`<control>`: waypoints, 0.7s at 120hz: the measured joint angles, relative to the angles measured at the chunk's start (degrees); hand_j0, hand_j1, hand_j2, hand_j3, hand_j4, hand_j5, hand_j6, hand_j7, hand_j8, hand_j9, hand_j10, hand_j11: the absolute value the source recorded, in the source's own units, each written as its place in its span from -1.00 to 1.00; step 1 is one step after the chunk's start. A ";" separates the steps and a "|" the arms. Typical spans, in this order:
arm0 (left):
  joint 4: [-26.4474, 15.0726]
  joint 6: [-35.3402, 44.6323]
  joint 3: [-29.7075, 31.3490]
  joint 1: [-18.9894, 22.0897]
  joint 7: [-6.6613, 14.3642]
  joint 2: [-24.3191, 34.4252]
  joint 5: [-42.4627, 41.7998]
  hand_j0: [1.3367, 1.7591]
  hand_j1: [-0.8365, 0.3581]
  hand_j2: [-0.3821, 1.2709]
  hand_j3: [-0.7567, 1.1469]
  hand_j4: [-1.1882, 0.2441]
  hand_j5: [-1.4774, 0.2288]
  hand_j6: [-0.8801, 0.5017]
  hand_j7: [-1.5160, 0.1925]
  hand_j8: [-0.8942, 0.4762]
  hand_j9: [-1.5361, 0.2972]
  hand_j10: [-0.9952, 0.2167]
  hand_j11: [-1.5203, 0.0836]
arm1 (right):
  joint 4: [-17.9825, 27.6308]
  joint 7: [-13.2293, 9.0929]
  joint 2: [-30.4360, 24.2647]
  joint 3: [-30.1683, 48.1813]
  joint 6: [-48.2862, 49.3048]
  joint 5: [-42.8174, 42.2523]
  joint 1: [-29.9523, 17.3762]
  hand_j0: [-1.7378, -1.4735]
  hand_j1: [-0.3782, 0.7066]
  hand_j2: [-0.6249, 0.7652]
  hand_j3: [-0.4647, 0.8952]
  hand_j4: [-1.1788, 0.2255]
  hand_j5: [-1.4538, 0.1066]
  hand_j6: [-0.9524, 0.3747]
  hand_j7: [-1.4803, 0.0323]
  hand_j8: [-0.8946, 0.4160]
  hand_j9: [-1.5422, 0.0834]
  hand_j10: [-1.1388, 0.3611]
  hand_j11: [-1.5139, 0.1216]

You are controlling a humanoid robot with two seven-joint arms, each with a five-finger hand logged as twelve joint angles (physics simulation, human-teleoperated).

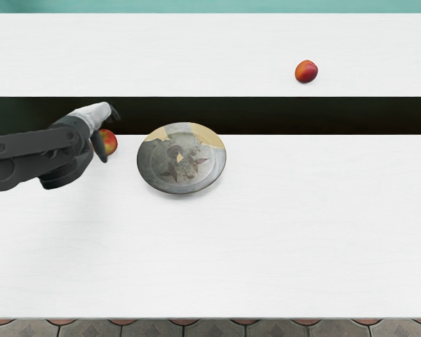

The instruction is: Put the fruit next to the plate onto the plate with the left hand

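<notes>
while i am watching, left hand (90, 137): resting against the fruit (111, 142), angled to take it; clamped or not, i cannot tell
fruit: lying on the white table (281, 232), just left of the plate (215, 171)
plate: waiting empty

A bare simulated room: white table (281, 239), a second white table (161, 56) behind, patterned floor tiles (196, 327).
</notes>
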 joint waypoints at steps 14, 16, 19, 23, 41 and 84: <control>0.13 -0.08 0.29 0.06 0.00 -0.28 0.00 0.52 0.27 -0.45 -0.20 0.16 0.19 -0.25 0.23 -0.22 0.17 0.05 0.32 | 0.00 0.00 0.00 0.00 -0.01 0.00 0.00 -0.40 -0.90 -0.11 -0.32 0.65 0.83 0.41 0.93 0.34 0.87 0.49 0.82; 0.14 -0.10 0.31 0.08 0.00 -0.33 0.00 0.52 0.26 -0.45 -0.20 0.15 0.18 -0.25 0.22 -0.23 0.16 0.04 0.31 | 0.00 0.00 0.00 0.00 -0.01 0.00 0.00 -0.40 -0.90 -0.11 -0.32 0.65 0.83 0.41 0.93 0.34 0.87 0.49 0.82; 0.15 -0.13 0.34 0.35 0.00 -0.46 0.00 0.52 0.24 -0.44 -0.20 0.14 0.17 -0.27 0.21 -0.24 0.15 0.03 0.30 | 0.00 -0.01 0.00 0.00 -0.01 0.00 0.00 -0.40 -0.90 -0.11 -0.32 0.65 0.83 0.41 0.93 0.34 0.87 0.49 0.82; 0.16 -0.15 0.36 0.51 0.00 -0.60 -0.01 0.52 0.22 -0.44 -0.20 0.12 0.15 -0.29 0.19 -0.26 0.13 0.01 0.27 | 0.00 -0.02 0.00 0.00 -0.01 0.00 0.00 -0.40 -0.90 -0.11 -0.32 0.65 0.83 0.41 0.93 0.34 0.87 0.49 0.82; 0.19 -0.25 0.40 0.70 0.00 -0.70 -0.19 0.52 0.10 -0.42 -0.20 0.03 0.06 -0.38 0.11 -0.29 0.05 -0.10 0.18 | 0.00 0.01 0.00 0.00 -0.01 0.00 0.00 -0.40 -0.90 -0.11 -0.32 0.65 0.83 0.41 0.93 0.34 0.87 0.49 0.82; 0.26 -0.35 1.26 1.66 0.03 -1.93 -0.30 0.52 -0.08 -0.38 -0.20 -0.19 -0.01 -0.60 0.03 -0.41 -0.08 -0.15 0.01 | 0.00 -0.02 0.00 0.00 0.00 0.00 0.00 -0.40 -0.90 -0.11 -0.32 0.65 0.83 0.41 0.93 0.34 0.87 0.49 0.82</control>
